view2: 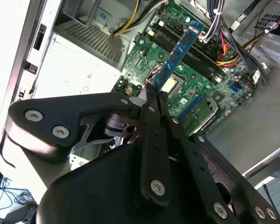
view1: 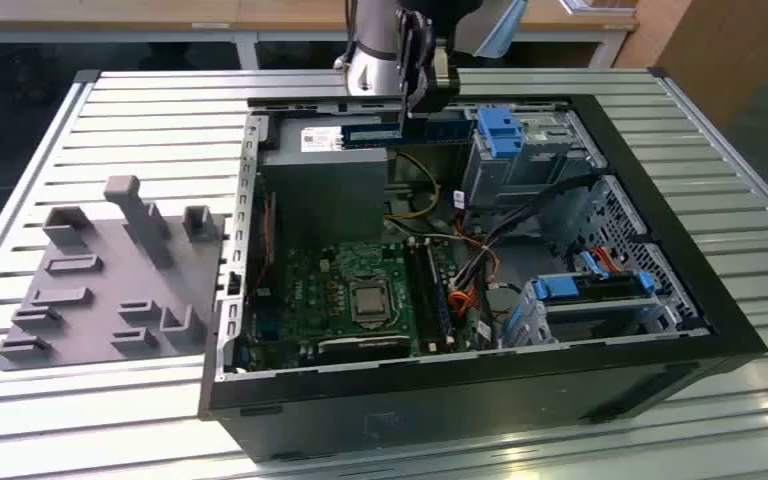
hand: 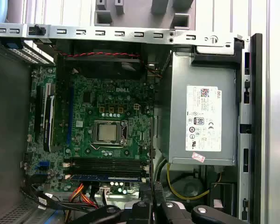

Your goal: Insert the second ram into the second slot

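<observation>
Case (view1: 491,400): open on my slatted table (view1: 157,110).
Grey fixture plate (view1: 91,300): beside the case, apart.
Power supply (hand: 203,93): case corner.

The gripper (view2: 150,92) is made of matt black linkage bars, fastened with round silver screws; the arm (view1: 376,42) is finished in silver-grey.

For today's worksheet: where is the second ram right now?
The tool holds the second ram over the grey power supply, to the exterior view's left of the blue latch.
</observation>
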You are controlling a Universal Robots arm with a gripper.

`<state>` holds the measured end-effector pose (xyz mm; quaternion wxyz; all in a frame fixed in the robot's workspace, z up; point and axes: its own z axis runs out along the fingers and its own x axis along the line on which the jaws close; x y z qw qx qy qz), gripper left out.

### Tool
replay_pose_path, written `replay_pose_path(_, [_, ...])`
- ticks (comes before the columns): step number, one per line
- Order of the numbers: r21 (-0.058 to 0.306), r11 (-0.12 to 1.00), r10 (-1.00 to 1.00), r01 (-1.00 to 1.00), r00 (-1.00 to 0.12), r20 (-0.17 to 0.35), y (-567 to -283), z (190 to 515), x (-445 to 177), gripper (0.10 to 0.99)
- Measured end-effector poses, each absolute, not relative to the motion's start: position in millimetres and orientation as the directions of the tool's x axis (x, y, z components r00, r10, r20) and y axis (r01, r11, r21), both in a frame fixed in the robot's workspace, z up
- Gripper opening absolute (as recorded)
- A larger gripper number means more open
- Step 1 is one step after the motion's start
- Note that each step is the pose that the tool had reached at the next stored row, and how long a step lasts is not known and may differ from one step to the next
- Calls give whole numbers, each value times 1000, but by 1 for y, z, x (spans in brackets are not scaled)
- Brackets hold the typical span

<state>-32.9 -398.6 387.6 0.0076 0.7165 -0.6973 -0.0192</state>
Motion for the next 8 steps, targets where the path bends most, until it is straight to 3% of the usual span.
replay_pose_path(8, [38, -27, -999, -999, 27, -17, -399, 388, -33, 137])
